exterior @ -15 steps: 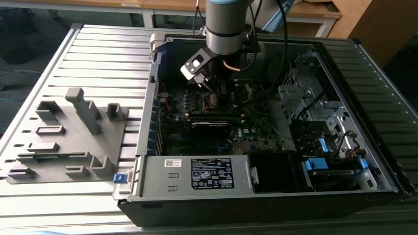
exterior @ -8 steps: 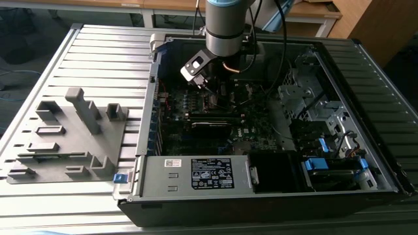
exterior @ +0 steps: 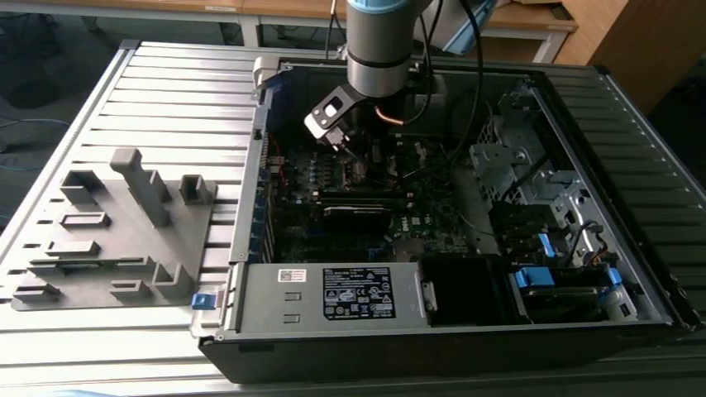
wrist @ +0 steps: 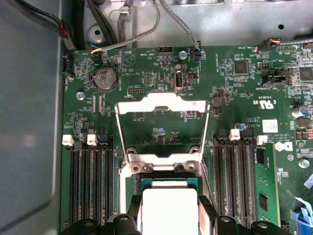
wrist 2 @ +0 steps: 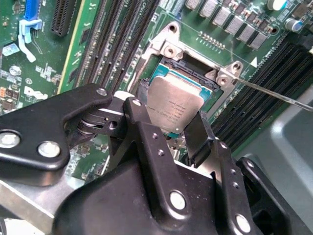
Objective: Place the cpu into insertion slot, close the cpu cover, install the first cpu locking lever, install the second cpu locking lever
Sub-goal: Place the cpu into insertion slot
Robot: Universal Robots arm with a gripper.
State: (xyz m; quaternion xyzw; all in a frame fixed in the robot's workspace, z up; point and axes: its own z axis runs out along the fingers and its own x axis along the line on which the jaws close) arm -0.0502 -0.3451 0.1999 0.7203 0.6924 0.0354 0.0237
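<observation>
i have the gripper (wrist 2: 171,117) low over the insertion slot (wrist 2: 190,70). its fingers (wrist 2: 199,131) are clenched on the cpu (wrist 2: 172,103), one on each of two opposite edges. the cpu sits right over the slot's opening with its grey top facing up. it looks slightly tilted against the slot's rim, and i cannot tell whether any corner touches down.

in the first wrist view the cover (wrist: 161,102) stands swung open on the far side of the slot from the gripper. a thin locking lever (wrist 2: 276,94) juts out just beside the slot, clear of it.

my worry is a skewed descent. if the cpu comes down shifted off the slot's outline, a corner could catch the rim and leave it crooked, or press on the slot's contacts. letting go while it is tilted could let it slide toward the memory sockets (wrist 2: 115,44) beside the slot.
</observation>
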